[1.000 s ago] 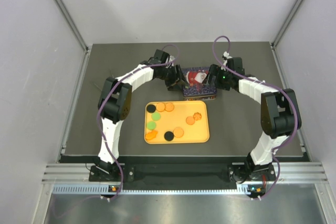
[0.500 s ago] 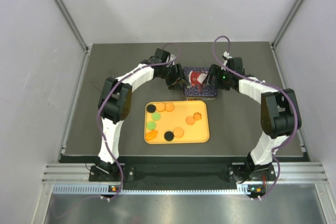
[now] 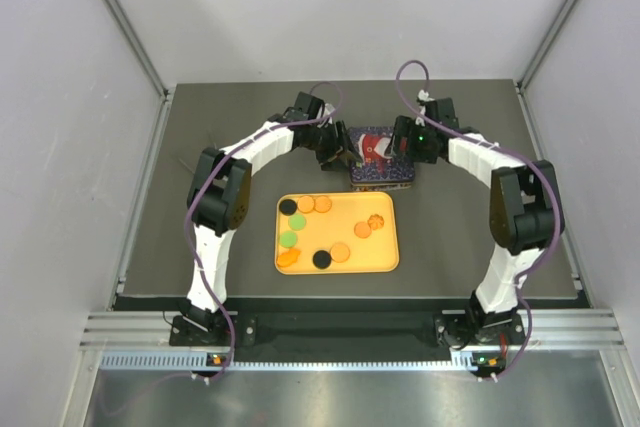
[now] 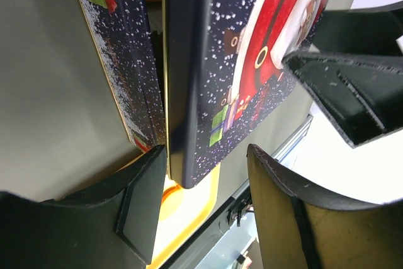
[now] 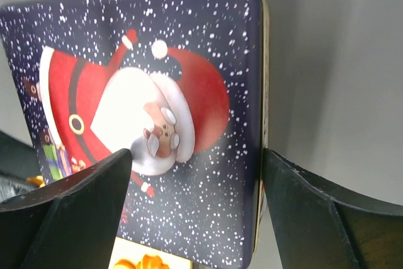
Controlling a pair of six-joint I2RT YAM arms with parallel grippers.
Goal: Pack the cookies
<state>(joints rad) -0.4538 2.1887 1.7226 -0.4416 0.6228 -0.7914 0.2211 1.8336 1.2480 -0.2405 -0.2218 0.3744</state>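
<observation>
The cookies lie on a yellow tray: black discs, green ones, and several orange ones. Behind the tray stands a dark blue Christmas tin with a Santa lid. My left gripper is open, and the lid's left edge sits between its fingers, raised off the tin base. My right gripper is open and straddles the lid from the right, with one finger just outside the tin's rim.
The tray's far edge lies just in front of the tin, with an orange cookie near it. Grey walls enclose the dark table at the back and both sides.
My right gripper has moved slightly left and away, closer over the tin. The lid has shifted a little. The left arm has barely moved.
</observation>
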